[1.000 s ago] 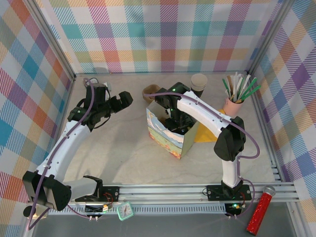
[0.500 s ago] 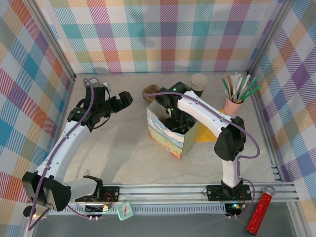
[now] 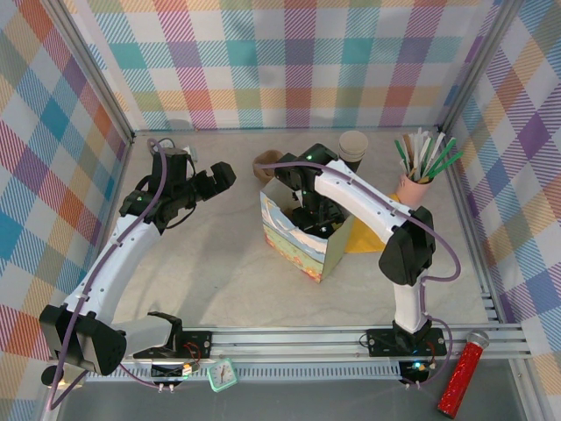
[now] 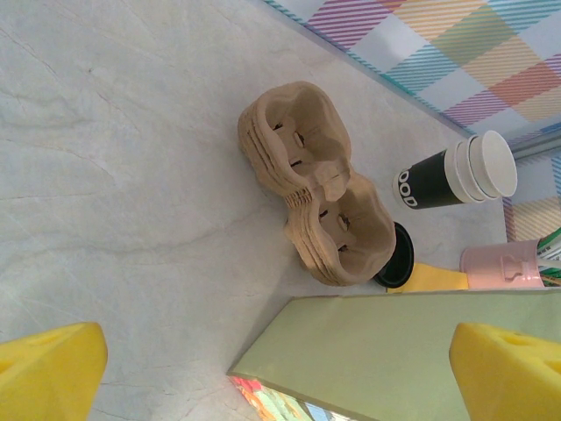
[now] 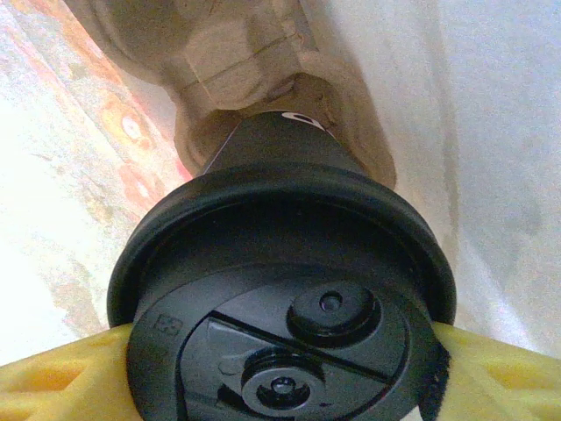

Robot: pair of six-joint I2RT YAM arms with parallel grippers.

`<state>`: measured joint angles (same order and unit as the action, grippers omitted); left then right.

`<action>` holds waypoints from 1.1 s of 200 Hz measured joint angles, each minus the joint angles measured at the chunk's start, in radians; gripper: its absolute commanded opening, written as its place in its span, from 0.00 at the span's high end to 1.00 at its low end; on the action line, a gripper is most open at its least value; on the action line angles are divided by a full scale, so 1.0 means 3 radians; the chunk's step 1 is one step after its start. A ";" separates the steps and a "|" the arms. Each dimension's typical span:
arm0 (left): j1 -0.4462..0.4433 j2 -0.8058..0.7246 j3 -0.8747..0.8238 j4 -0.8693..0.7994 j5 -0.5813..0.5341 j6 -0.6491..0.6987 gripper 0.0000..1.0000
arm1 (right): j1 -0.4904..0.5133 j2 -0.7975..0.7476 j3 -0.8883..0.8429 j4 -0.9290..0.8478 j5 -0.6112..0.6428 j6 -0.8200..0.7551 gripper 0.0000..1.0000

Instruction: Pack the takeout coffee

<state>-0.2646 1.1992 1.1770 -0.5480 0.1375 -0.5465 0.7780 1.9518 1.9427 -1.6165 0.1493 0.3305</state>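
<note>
The takeout coffee, a black cup under a glossy black lid, sits between the yellow fingers of my right gripper, which is shut on its lid rim. Its base rests in a brown pulp carrier inside the paper bag. From above, my right gripper reaches down into the bag's open top. My left gripper hovers left of the bag, wide open and empty, looking at the bag's green side.
A stack of pulp carriers lies behind the bag, with a loose black lid beside it. Lidless black cups and a pink cup of stirrers stand at the back right. A yellow napkin lies right of the bag.
</note>
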 measured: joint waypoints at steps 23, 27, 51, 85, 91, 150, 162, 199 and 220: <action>0.0000 0.0000 0.0000 0.0000 0.0000 0.0001 0.00 | 0.0000 0.0010 0.0011 0.0000 0.0000 -0.0010 0.27; 0.0000 0.0000 0.0000 0.0000 0.0000 0.0001 0.00 | 0.0000 0.0010 0.0014 0.0000 0.0000 -0.0010 0.27; -0.0001 0.0000 0.0000 0.0000 0.0000 0.0001 0.00 | 0.0000 0.0011 0.0023 0.0000 0.0001 -0.0011 0.27; 0.0000 0.0000 0.0000 0.0000 0.0000 0.0001 0.00 | 0.0000 0.0011 0.0028 0.0000 0.0000 -0.0011 0.27; 0.0000 0.0000 0.0000 0.0000 0.0000 0.0001 0.00 | 0.0000 0.0011 0.0028 0.0000 0.0000 -0.0013 0.28; -0.0001 0.0000 0.0000 0.0000 0.0000 0.0001 0.00 | 0.0000 0.0070 0.0103 0.0000 -0.0001 -0.0036 0.28; 0.0000 0.0000 0.0000 0.0000 -0.0001 0.0001 0.00 | 0.0000 0.0081 0.0113 0.0000 -0.0001 -0.0038 0.28; 0.0000 0.0000 0.0000 -0.0001 -0.0005 0.0001 0.00 | 0.0000 0.0130 0.0164 0.0000 -0.0011 -0.0085 0.28; 0.0000 -0.0004 0.0000 -0.0001 -0.0019 0.0001 0.00 | 0.0000 0.0163 0.0198 0.0000 -0.0013 -0.0097 0.27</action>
<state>-0.2646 1.1980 1.1770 -0.5484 0.1318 -0.5461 0.7780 2.0006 2.0022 -1.6165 0.1455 0.3016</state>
